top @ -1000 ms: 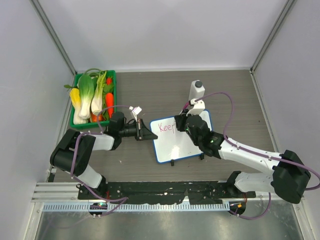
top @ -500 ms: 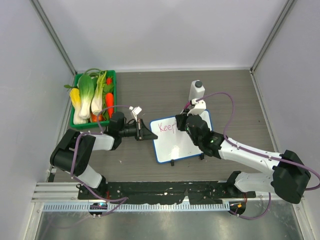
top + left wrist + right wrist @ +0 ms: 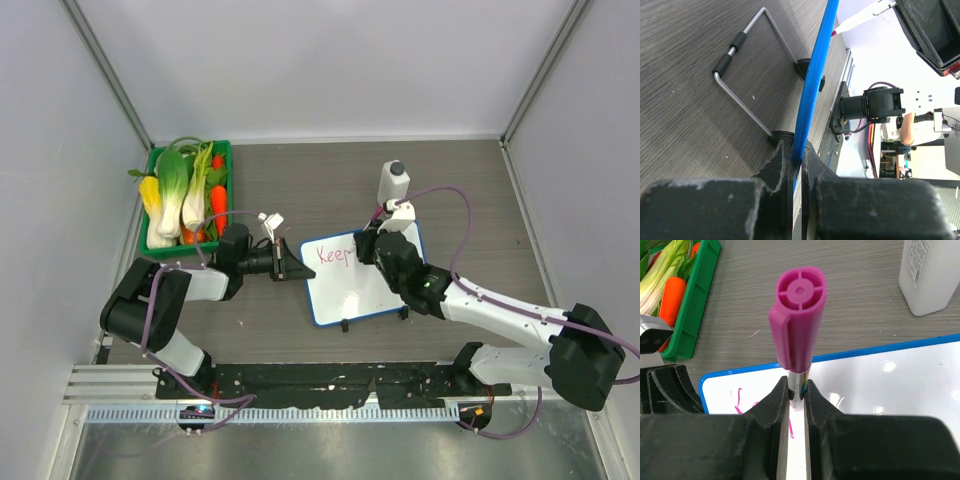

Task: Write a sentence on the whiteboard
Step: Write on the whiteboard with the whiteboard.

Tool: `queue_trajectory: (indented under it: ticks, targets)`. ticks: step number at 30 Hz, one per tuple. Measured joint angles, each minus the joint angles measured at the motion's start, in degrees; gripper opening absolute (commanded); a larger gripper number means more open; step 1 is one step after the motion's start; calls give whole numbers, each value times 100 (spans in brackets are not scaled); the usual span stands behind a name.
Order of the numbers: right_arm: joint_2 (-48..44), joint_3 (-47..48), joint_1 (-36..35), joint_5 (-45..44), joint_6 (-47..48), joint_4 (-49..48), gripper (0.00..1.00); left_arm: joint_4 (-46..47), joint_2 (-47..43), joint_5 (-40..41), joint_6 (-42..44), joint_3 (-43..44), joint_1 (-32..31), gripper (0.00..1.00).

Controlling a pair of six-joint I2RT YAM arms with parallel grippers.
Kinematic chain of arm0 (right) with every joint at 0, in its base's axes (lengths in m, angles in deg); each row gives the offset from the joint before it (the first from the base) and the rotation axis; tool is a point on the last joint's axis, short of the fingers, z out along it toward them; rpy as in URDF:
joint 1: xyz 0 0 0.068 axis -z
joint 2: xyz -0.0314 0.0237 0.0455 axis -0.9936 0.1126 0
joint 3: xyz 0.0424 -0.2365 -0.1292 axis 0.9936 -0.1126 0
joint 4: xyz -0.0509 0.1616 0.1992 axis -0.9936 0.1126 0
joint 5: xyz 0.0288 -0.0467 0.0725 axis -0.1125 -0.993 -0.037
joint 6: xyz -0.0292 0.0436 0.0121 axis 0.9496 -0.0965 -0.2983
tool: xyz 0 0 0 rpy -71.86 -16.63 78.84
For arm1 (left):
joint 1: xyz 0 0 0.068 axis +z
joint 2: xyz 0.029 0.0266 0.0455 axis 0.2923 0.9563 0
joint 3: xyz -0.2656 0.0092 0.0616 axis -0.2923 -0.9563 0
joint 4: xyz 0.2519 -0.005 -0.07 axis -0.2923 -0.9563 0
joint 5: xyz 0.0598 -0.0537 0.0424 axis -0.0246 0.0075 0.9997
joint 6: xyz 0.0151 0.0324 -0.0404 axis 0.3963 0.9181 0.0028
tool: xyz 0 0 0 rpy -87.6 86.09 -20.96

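Note:
The whiteboard, white with a blue rim, stands tilted on the table's middle. The sentence shows as the pink word "Keep" at the board's upper left, with pink strokes visible beside my right fingers. My left gripper is shut on the board's left edge, and the blue rim runs between its fingers. My right gripper hovers over the board just right of the word, shut on a marker with a magenta cap, tip down at the white surface.
A white bottle with a dark cap stands just behind the board. A green crate of vegetables sits at the far left. The board's wire stand rests on the wood behind it.
My right gripper with the marker has edged slightly to the right over the board. The left gripper and the board have not moved.

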Motion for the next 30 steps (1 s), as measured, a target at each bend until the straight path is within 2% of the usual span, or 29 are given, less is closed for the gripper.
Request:
queue_trajectory:
  ticks: [22,30]
  targets:
    - [-50,-79,11,348,-138,-4,1,-28,0,-2,2,11,0,0]
    - [-800,-181,81,343,-214,125,2,-4,0,-4,4,11,-17,0]
